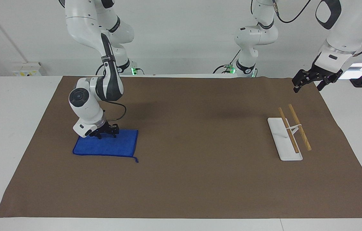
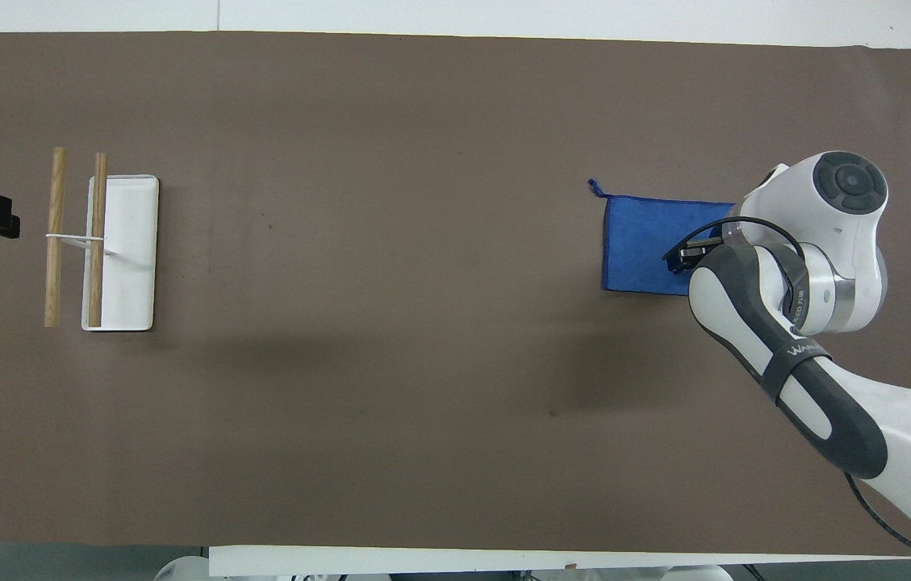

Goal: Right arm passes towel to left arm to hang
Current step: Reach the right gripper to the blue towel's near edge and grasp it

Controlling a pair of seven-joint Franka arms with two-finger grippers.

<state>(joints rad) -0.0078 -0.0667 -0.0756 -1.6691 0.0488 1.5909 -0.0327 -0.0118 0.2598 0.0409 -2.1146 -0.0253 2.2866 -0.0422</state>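
Right hand (image 1: 106, 132) sits low on the towel (image 1: 110, 147), grip unclear; left hand (image 1: 310, 80) waits, fingers spread

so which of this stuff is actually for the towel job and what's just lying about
For the job:
- towel, flat on the mat
- right hand, down on the towel
- left hand, waiting up over the mat's corner
- rack

Lying about:
- brown mat
- nothing else loose

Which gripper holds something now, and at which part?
Cannot be told: right gripper is at the flat bright blue cloth towel's robot-side edge. Left gripper holds nothing.
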